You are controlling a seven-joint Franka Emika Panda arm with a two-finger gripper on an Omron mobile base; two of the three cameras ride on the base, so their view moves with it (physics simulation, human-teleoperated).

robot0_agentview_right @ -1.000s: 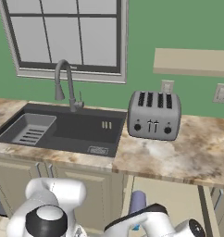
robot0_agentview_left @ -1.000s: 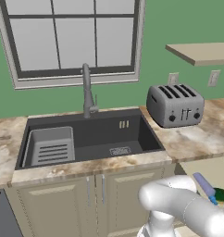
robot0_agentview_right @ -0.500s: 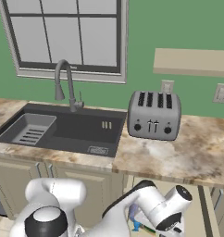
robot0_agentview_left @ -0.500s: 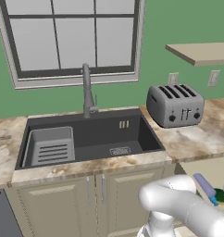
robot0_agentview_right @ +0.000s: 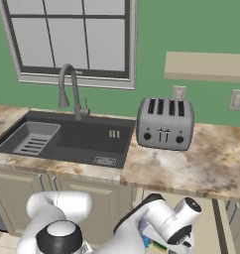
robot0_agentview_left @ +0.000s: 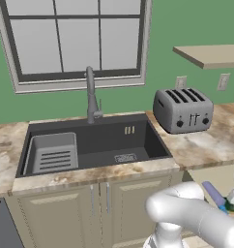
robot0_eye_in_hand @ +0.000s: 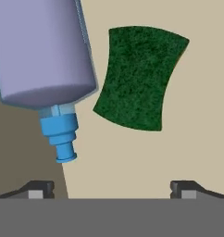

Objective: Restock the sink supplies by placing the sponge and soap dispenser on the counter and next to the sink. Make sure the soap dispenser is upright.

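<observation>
Gripper, jaws spread wide and empty, is hovering over soap dispenser beside sponge, needing centring before closing.

Both base cams sit behind the arm, left and right, looking down at the same sink and toaster. Hand cam's right up close on the soap dispenser and sponge.

soap dispenser: smooth lavender plastic-looking body, soft sheen; blue pump top, matt.
sponge: dark green top, rough, fibrous, matt.
counter: beige-brown marbled stone look, slight polish.
sink: dark grey, matt; rack insert lighter grey, ribbed.
faucet: grey metal look, dull sheen.
toaster: grey metal look, satin.
cabinet doors: cream, painted, smooth.
</observation>
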